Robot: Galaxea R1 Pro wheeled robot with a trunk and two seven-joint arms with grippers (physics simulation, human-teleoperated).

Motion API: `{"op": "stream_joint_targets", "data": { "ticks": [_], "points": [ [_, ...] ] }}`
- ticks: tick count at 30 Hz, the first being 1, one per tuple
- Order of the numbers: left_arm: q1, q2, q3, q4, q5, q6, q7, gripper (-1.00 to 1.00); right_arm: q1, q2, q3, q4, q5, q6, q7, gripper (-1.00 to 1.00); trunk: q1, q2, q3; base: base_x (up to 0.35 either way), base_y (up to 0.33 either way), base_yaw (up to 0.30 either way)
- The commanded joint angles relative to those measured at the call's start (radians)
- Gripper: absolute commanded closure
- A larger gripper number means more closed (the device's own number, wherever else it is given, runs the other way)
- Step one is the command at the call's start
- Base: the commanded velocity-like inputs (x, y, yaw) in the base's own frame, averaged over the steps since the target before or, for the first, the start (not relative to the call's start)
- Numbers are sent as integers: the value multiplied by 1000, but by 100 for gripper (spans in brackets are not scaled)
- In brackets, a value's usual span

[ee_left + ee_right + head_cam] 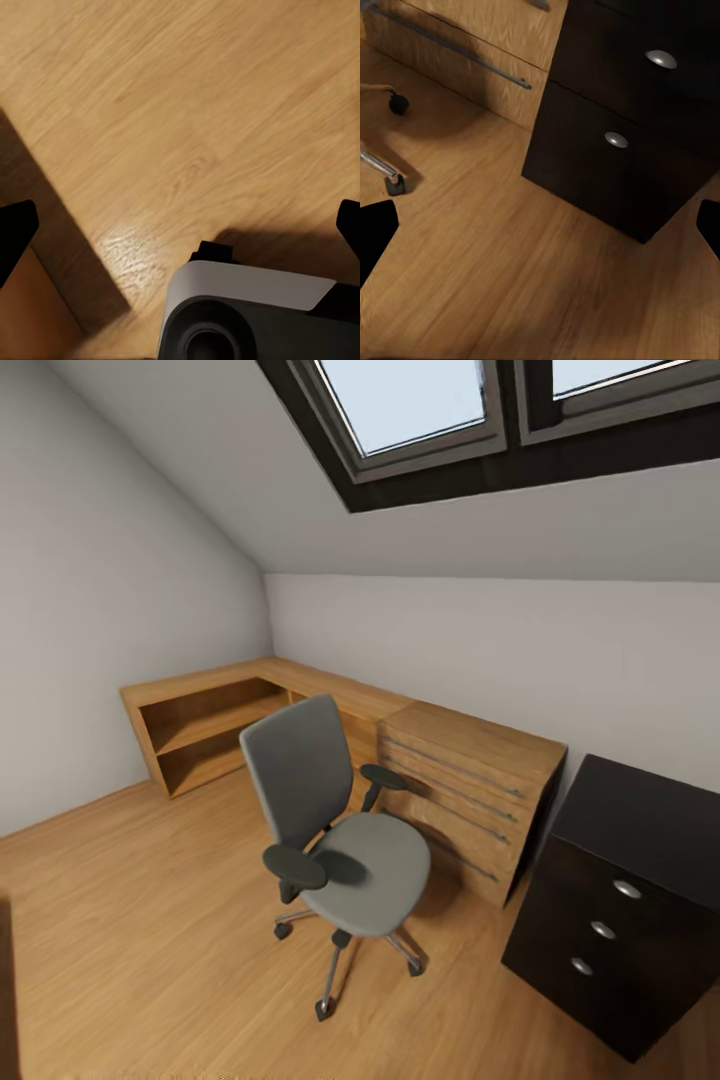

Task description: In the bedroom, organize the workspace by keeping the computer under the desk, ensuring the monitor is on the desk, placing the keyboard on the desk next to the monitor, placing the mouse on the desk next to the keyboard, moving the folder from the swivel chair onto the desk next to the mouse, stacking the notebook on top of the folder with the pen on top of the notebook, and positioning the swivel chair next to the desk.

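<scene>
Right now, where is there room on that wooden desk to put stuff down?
The whole desk top looks bare, from the end above the open shelves, round the corner, to the wooden drawer unit. It gets tight where the swivel chair sits close to those drawers, beside the black cabinet.

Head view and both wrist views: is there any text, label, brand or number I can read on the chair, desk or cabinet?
None: no readable text in any view.
Grey swivel chair: plain, no label.
Wooden L-shaped desk: bare wood grain and metal drawer handles.
Black drawer cabinet with round silver knobs: no markings.
Left and right gripper fingertips are plain black.
</scene>
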Motion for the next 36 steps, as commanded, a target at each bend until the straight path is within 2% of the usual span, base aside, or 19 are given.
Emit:
{"op": "stream_joint_targets", "data": {
  "ticks": [1,4,19,25,36],
  "points": [
    [0,1,-8,-1,11,-3,7,-100,-1,0,5,2,11,-1,-10,-100,0,-1,-1,0,0,256],
    [0,1,-8,-1,11,-3,6,-100,-1,1,5,3,24,0,-10,-100,0,-1,-3,0,0,256],
    [0,0,-8,0,11,-5,6,-100,-1,0,4,3,31,2,10,-100,0,-1,-13,0,0,256],
    [0,-1,-7,5,11,-48,6,-100,-1,-1,4,2,33,6,41,-100,0,-1,-17,0,0,255],
    [0,-2,-7,20,11,-58,6,-100,-1,0,4,3,33,9,56,-100,0,-1,-23,0,0,225]
  ]
}}
